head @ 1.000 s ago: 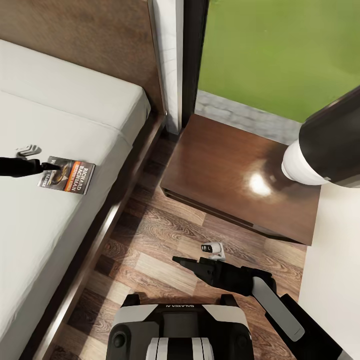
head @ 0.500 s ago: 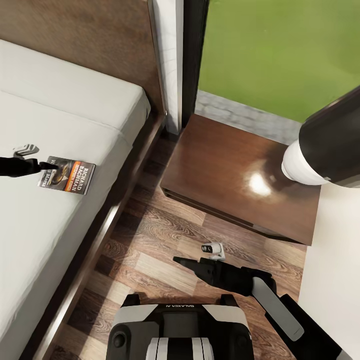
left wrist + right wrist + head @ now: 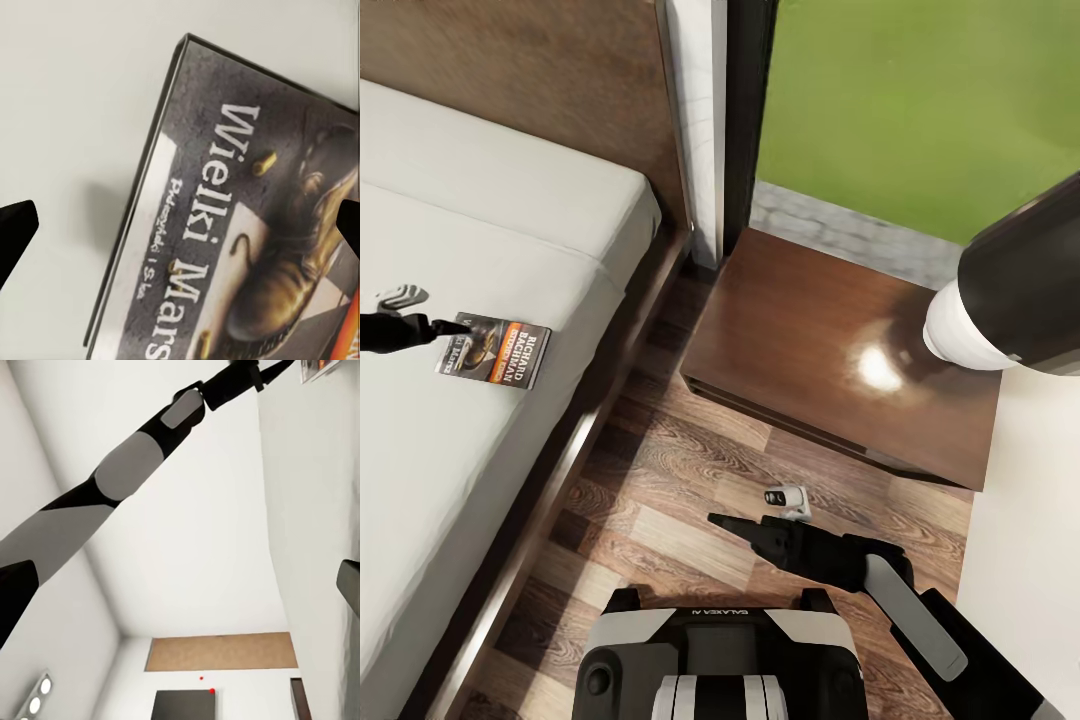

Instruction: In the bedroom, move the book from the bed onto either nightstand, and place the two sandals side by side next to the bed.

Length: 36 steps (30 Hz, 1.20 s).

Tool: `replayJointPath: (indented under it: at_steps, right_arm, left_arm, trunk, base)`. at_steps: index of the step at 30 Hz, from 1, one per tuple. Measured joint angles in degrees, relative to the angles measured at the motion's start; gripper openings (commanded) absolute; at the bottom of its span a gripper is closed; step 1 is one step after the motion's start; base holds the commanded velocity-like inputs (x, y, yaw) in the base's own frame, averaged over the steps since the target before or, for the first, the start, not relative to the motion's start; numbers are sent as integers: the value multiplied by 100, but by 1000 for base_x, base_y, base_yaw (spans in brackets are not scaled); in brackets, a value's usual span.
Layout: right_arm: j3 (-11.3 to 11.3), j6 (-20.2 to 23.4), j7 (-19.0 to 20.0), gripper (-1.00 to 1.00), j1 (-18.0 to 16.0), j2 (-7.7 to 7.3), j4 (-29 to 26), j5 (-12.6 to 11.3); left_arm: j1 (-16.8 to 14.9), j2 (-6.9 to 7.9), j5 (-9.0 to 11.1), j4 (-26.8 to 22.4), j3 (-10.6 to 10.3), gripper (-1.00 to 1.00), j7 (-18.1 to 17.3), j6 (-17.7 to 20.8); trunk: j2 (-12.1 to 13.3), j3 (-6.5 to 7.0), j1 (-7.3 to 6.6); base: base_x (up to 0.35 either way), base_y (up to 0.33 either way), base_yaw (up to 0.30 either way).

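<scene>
The book (image 3: 495,353) lies flat on the bed's grey mattress (image 3: 490,200), near the edge that faces the nightstand (image 3: 810,320). My left gripper (image 3: 460,326) reaches in from the left, its tips over the book's near end. In the left wrist view the book's cover (image 3: 247,225) is close up. The left gripper (image 3: 180,225) is open there, one fingertip over the mattress and the other over the cover. My right gripper (image 3: 722,521) hovers low over the wood floor in front of the nightstand, open and empty. The sandals are out of view.
The dark headboard (image 3: 560,80) stands behind the mattress, and a window onto lawn (image 3: 920,100) behind the nightstand. A black-and-white lamp overhangs the nightstand's right side. My base (image 3: 720,660) stands on the plank floor (image 3: 660,470) between bed and nightstand.
My left gripper has drawn back a little to the left, from over the book's cover toward its end. The right arm and the book have stayed put.
</scene>
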Motion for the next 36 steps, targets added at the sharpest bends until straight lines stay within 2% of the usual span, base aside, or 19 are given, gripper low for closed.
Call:
replayJointPath:
  at_steps: [15,36]
  right_arm:
    - [-6,-3,3,100,0,0,59,-14]
    - [-2,5,3,100,0,25,63,-2]
  left_arm:
    - [0,109,-2,-275,98,100,9,414]
    - [1,155,11,-358,105,100,1,580]
  trunk:
    - [560,251,-307]
    - [1403,628,-769]
  base:
    - [0,0,0]
    - [0,0,0]
